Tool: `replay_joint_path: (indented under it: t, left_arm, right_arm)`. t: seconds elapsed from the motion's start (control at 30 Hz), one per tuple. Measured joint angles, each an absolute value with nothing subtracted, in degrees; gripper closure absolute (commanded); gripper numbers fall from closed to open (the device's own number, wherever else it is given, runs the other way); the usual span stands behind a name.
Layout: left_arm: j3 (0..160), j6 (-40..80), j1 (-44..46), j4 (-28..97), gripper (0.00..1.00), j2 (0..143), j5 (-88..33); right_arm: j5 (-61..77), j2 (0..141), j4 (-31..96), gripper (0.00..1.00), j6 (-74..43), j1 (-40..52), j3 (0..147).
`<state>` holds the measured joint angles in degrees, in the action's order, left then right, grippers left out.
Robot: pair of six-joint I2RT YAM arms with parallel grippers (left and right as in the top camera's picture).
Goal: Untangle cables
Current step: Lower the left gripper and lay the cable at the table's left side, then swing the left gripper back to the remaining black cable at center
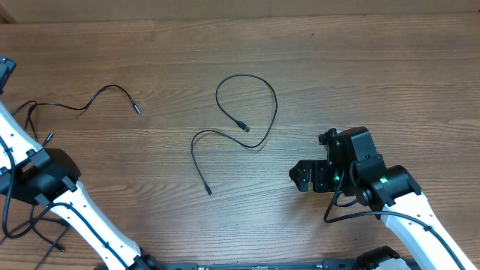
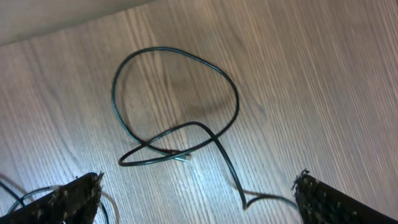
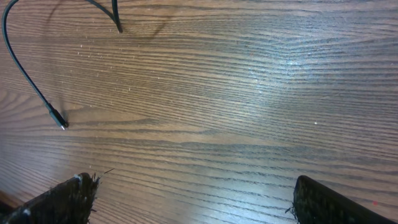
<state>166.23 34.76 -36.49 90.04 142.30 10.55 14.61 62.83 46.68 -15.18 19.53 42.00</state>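
Three viewpoints: one high and fixed, two low on the wrists.

The overhead camera looks straight down from well above the table (image 1: 360, 67), left arm (image 1: 45, 176) in the lower left of its frame, right arm (image 1: 375, 176) in the lower right; the left wrist camera sits close over the wood, tilted forward, left fingertips (image 2: 71, 199) in its bottom corners, the table's edge across its upper left; the right wrist camera is as close, slanted down, right fingertips (image 3: 62, 199) in its bottom corners; it shares the middle cable (image 1: 276, 105) with the overhead view, one plug end (image 3: 57, 119) at its frame's left.
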Motion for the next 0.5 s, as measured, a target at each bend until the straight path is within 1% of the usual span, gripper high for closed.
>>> replay_joint_path:
  t: [0.33,0.5]
  left_arm:
    - [166.23,21.17,-35.42,90.04,0.00,142.30,-3.33]
    - [166.23,15.81,-31.57,90.02,0.00,142.30,-8.58]
  right_arm:
    - [14.66,62.83,45.58,0.00,-15.20,19.51,42.00]
    - [14.85,62.83,45.47,0.00,-15.20,19.53,42.00]
